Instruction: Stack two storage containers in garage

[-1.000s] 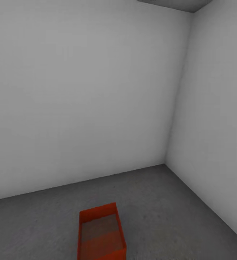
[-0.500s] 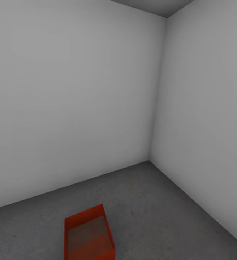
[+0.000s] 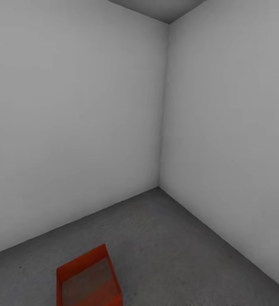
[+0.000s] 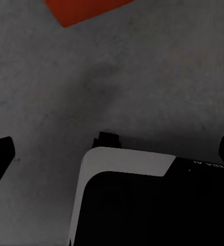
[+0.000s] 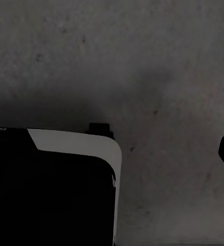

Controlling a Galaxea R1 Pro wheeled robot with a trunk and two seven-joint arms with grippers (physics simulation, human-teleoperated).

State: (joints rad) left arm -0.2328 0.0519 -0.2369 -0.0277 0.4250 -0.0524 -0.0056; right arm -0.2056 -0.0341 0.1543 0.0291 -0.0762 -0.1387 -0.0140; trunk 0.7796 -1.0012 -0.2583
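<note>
View swings right since a second ago: bin on garage floor slides left. Left gripper spread, empty; right gripper also spread, empty. Robot apparently turning away, probably for the second bin.

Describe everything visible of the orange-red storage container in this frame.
The storage container is an orange-red, open-topped rectangular bin with thin plain walls that look like plastic, and it appears empty. It sits upright and flat on the dark grey speckled floor, angled to the walls, at the head view's lower left, its near end cut off by the frame. One corner also shows in the left wrist view. Nothing else touches it.
</note>
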